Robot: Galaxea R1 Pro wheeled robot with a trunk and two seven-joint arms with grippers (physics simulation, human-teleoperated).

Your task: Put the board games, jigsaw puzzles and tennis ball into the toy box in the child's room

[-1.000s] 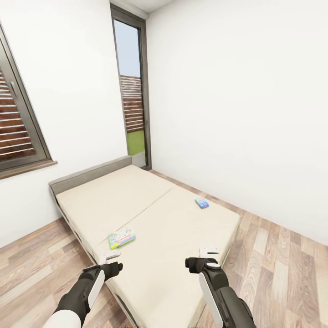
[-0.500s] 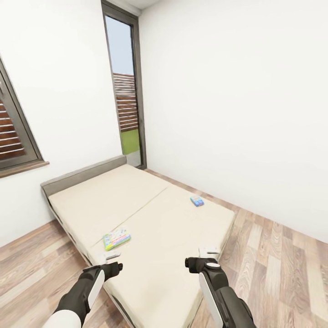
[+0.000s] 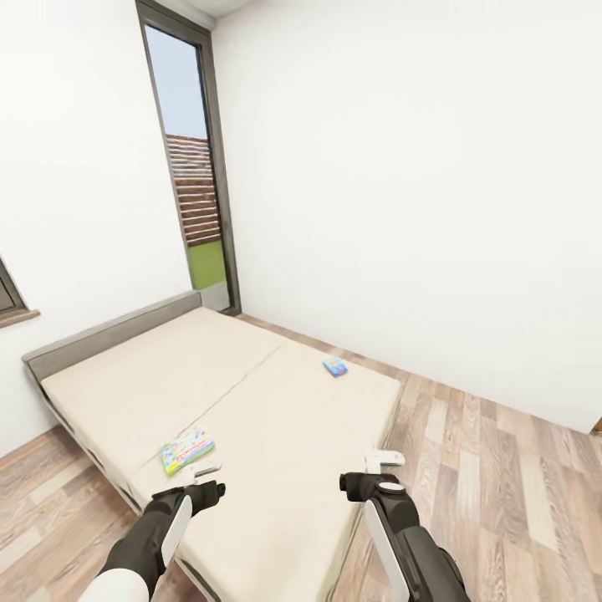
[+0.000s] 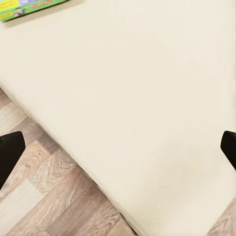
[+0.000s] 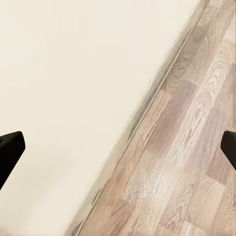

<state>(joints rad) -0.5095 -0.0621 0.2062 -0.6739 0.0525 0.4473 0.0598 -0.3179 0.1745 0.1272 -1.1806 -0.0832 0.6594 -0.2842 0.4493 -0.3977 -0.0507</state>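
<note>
Nearest to me, my left gripper [image 3: 207, 471] and right gripper [image 3: 384, 459] hung low in front of my trunk, both with fingers spread wide and holding nothing; in each wrist view the dark fingertips sat at opposite edges with bare mattress or floor between them. I judged that I carried them tucked and empty like this because I was travelling, not reaching.

Just beyond the left gripper lay the white-green board game [image 3: 186, 450], flat on the bed [image 3: 276, 435] near its close edge, within easy range of that arm. Its corner also showed in the left wrist view [image 4: 29, 7]. My right gripper hovered over the bed's edge where the mattress met the wooden floor [image 3: 502, 468].

Farther off, the small blue board game [image 3: 335, 367] rested near the bed's far side, well apart from the first. Behind stood the tall window [image 3: 188, 176].
</note>
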